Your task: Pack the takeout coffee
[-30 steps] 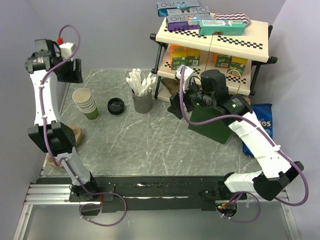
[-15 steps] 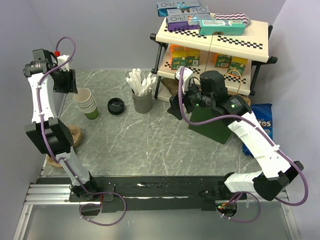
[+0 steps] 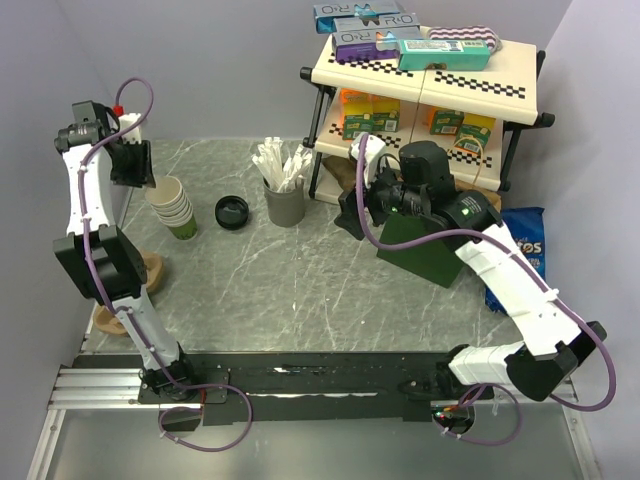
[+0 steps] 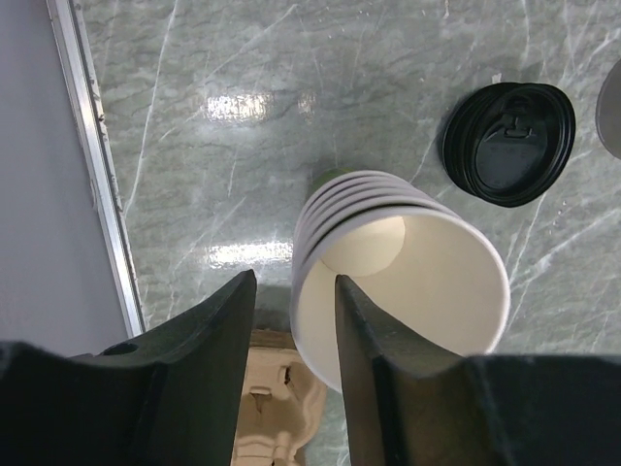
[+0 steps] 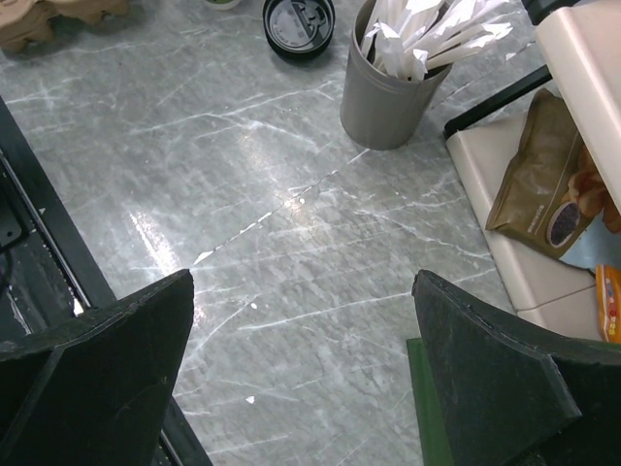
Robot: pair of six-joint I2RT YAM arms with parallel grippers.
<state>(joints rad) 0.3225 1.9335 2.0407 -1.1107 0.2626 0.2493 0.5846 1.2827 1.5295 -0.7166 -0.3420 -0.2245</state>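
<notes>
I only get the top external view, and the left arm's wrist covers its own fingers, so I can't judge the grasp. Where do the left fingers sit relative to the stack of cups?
Observer: In the left wrist view, the left fingers straddle the near wall of the top cup on the cup stack. One is outside and one is over the opening, and a gap shows beside the outer one.
Operator: Anything inside that cup?
Observer: No, its pale inner bottom shows bare.
Operator: And the right side?
Observer: The right wrist view shows the right fingers wide apart with nothing between them, above the table.
</notes>
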